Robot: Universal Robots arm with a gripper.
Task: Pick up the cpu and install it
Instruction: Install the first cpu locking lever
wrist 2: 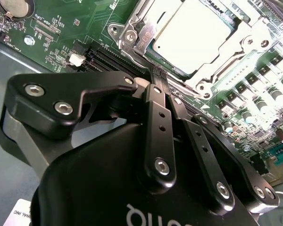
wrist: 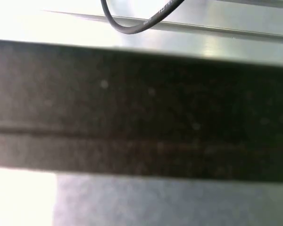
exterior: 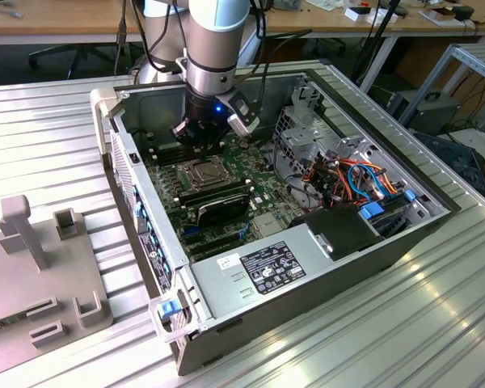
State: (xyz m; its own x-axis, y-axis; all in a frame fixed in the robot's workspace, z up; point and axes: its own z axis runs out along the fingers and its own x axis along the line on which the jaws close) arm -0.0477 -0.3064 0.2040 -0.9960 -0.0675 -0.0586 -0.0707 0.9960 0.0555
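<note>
Ribbed metal table (exterior: 436, 323) carries an open computer case (exterior: 323, 271), and behind it stand wooden desks with cables. Inside the case lies a green motherboard (exterior: 259, 182), and this board is the landmark for all places below.

On the board, toward the rear wall of the case, sits the socket (exterior: 200, 171) with its metal frame. The cpu (wrist 2: 193, 35) already lies inside this socket: in the second wrist view its pale flat top shows between the frame parts, and it looks level there. So the placing seems to be done, in my judgement.

The gripper (wrist 2: 156, 75) hangs over the board just beside the socket, on the side of the dark memory slots (wrist 2: 108, 59). Its two black fingers (wrist 2: 155, 101) are pressed together at the tips and nothing is between them, so it is clenched and empty. In the exterior view the arm (exterior: 217, 48) stands straight above this place.

What could go wrong: the fingertips are very near the socket frame and the slots. If the arm goes lower or sideways, the tips could hit the frame, push the cpu out of its seat, or scratch the small parts of the board. I cannot tell if the frame is locked; if it is loose, a small touch may shift the chip.
</note>
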